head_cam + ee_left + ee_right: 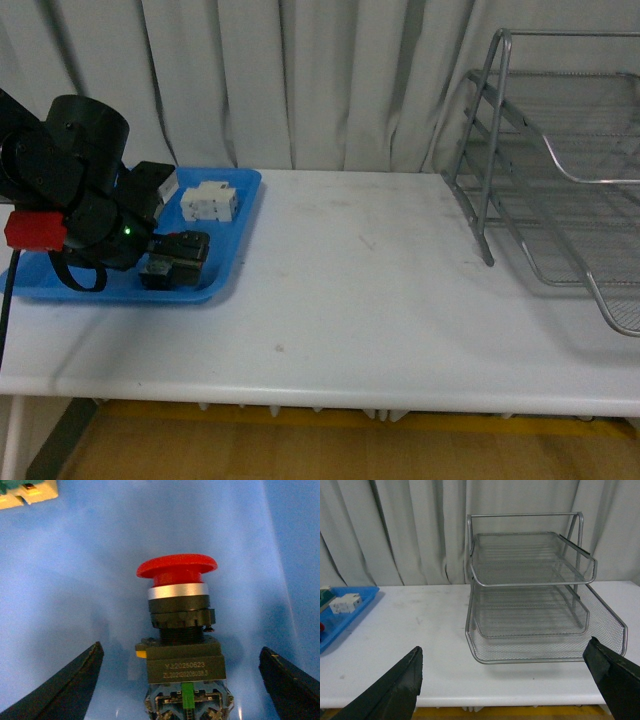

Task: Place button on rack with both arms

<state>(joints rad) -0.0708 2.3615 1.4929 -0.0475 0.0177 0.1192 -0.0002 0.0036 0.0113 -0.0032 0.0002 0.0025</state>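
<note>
left claw spread, straddling red-capped black push-button in blue plastic tray; we judge grasp pending: next, close on its body.

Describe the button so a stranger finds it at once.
At the white table's left end sits a blue tray. In it, between the open left gripper's fingers, lies the button. Only it has a round red mushroom cap; the white block nearby has none.

Robot test bench in a lab, plain white table dead centre, pleated grey curtain as backdrop at 12 o'clock, blue tray of electrical parts at 9 o'clock, wire rack at 3 o'clock, yellow strip on wood floor at 6 o'clock.
</note>
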